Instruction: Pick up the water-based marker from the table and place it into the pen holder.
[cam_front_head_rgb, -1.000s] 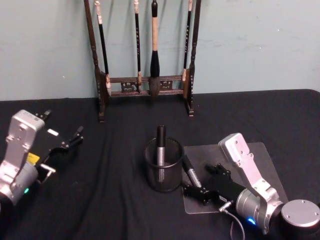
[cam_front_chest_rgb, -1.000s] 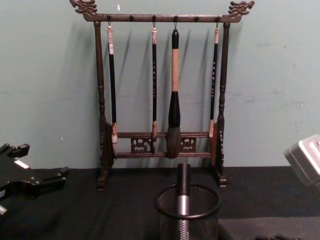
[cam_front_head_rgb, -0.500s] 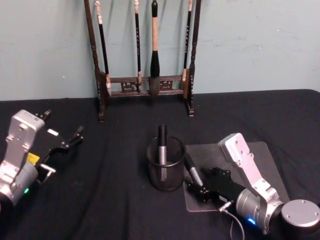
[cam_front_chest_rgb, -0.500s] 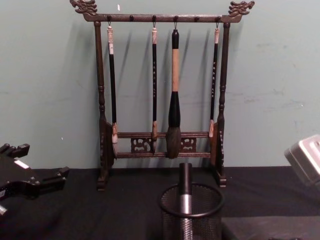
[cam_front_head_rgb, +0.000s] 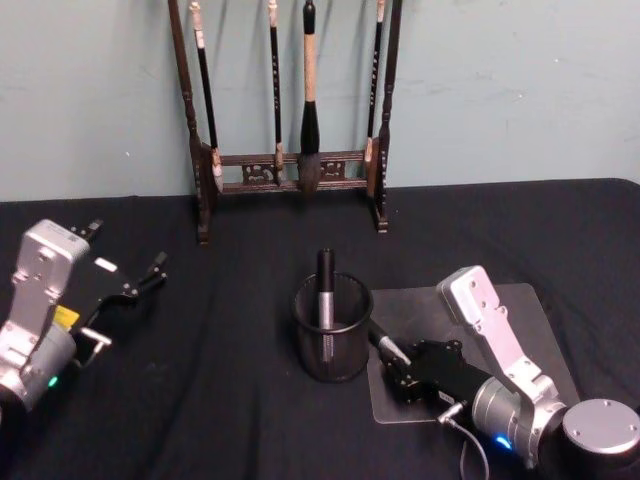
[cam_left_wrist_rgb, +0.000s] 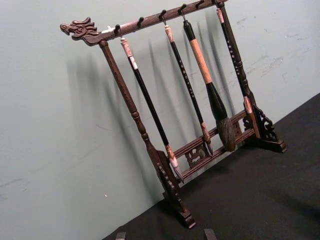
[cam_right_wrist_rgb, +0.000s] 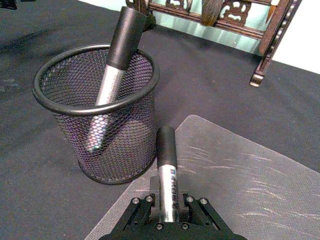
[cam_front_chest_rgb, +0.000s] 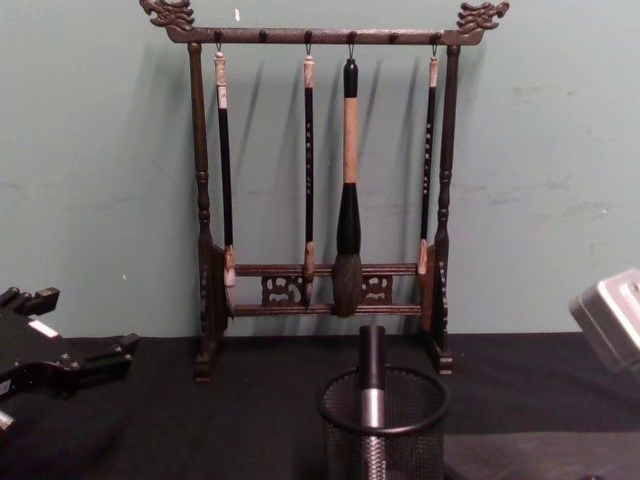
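Marker report: your right gripper (cam_front_head_rgb: 400, 372) is clamped on the silver-barrelled, black-capped water-based marker (cam_front_head_rgb: 384, 345) at the left edge of the clear plastic mat (cam_front_head_rgb: 520, 320), its cap just beside the black wire-mesh pen holder (cam_front_head_rgb: 335, 358). Its rear end is hidden by the fingers. A similar second marker (cam_front_head_rgb: 323, 285) leans inside the holder. Your left gripper (cam_front_head_rgb: 125, 258) is parked near the black-clothed table's (cam_front_head_rgb: 230, 420) left edge, fingers spread.
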